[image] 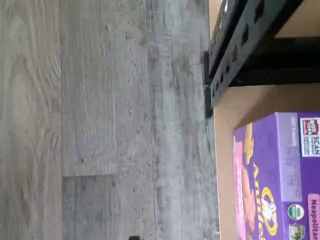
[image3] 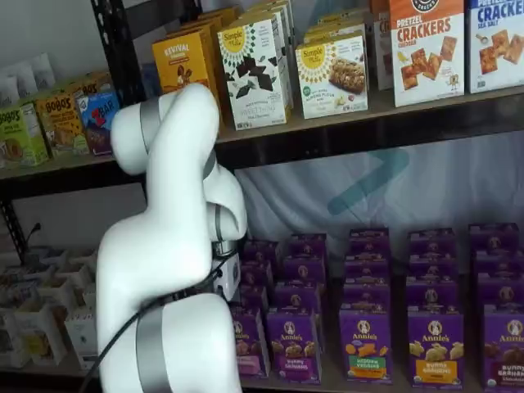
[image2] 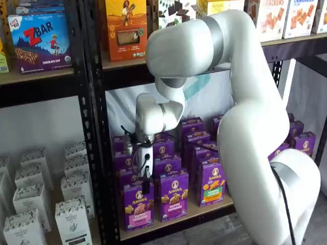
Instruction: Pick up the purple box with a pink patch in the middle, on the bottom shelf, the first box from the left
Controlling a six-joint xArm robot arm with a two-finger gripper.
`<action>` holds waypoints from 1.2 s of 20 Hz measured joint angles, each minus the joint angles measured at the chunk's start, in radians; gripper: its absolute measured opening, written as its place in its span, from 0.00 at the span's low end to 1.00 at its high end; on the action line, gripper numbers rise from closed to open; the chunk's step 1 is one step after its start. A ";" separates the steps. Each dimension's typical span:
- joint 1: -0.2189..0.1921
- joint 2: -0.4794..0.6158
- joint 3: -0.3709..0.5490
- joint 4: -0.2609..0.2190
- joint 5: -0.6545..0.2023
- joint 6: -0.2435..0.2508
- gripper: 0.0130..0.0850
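Note:
The purple box (image2: 137, 205) is a small upright Annie's carton with a pink band. It stands at the left front of the bottom shelf (image2: 179, 220). My gripper (image2: 146, 185) hangs just in front of the box. Only a dark finger shape shows, so I cannot tell whether it is open. In the wrist view the box (image: 280, 180) lies close by on the tan board (image: 226, 150), with its pink face showing. In a shelf view the arm partly hides the box (image3: 248, 342), and only the gripper's white body shows.
Several more purple Annie's cartons stand in rows beside and behind it, one with a purple band (image2: 173, 196) and one with a green-and-orange band (image2: 212, 182). A black perforated upright (image2: 97, 168) stands just left of the box. White cartons (image2: 71, 214) fill the bay to the left. Grey floor (image: 100, 120) lies below.

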State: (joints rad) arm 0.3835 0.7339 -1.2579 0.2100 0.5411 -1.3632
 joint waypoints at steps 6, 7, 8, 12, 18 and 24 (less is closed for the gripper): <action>0.008 -0.002 0.021 -0.057 -0.060 0.056 1.00; 0.009 -0.002 0.023 -0.055 -0.066 0.055 1.00; 0.009 -0.001 0.025 -0.050 -0.076 0.051 1.00; 0.010 0.009 0.020 -0.038 -0.094 0.039 1.00; 0.002 0.042 -0.007 -0.042 -0.110 0.035 1.00; -0.009 0.089 -0.055 -0.046 -0.115 0.027 1.00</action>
State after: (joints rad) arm 0.3740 0.8227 -1.3127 0.1636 0.4259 -1.3361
